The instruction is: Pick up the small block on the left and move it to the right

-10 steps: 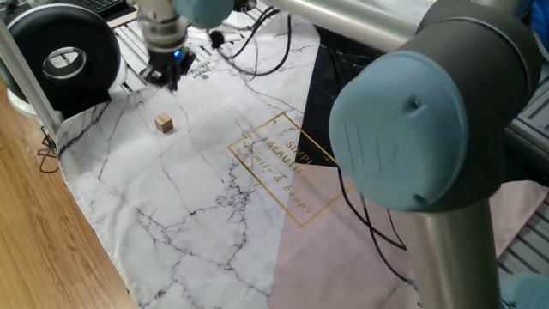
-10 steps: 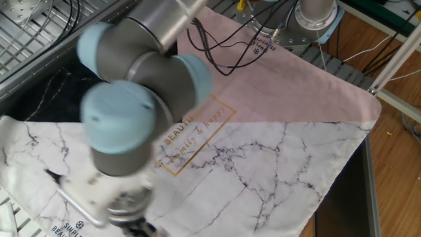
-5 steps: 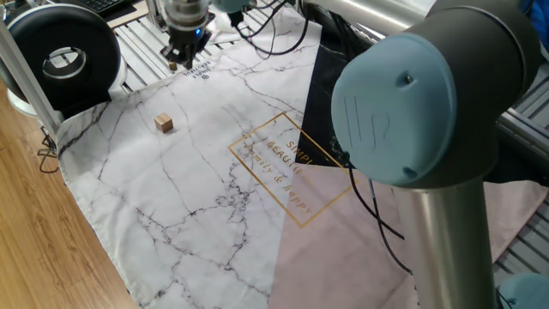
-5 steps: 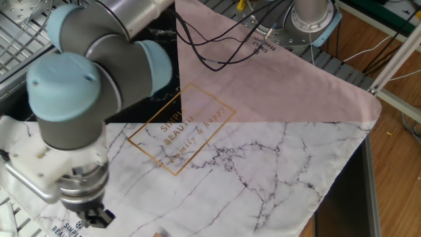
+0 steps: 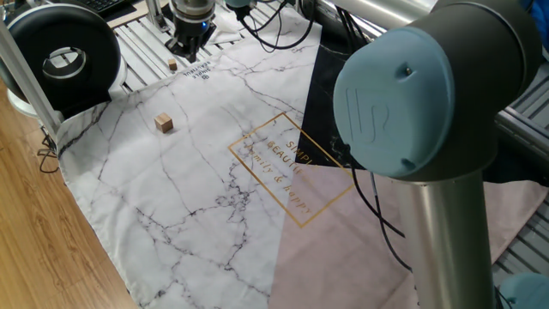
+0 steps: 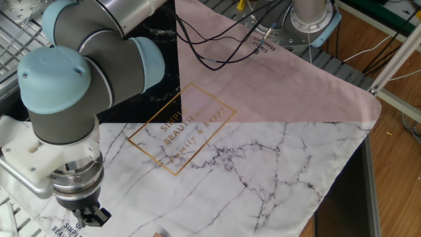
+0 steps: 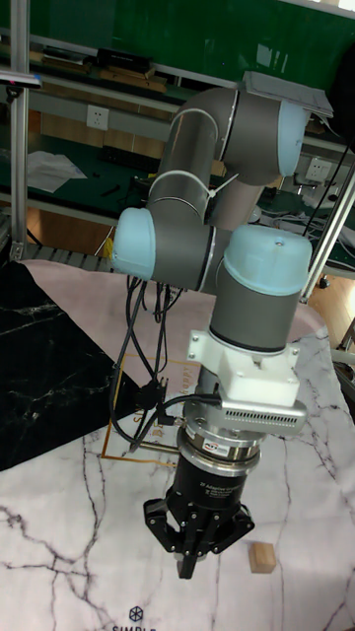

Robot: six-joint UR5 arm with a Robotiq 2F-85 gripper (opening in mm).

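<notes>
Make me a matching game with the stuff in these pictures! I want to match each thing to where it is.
Things:
1. wooden block
2. gripper
3. gold writing
4. black round thing

Places:
A. in the top-left corner of one fixed view, off the cloth
B. lying alone on the white marble part of the cloth
C. mid-cloth, inside a gold frame
D. over the cloth's edge, pointing down, next to the metal slats

Pairs: 1-B, 2-D, 3-C, 4-A
</notes>
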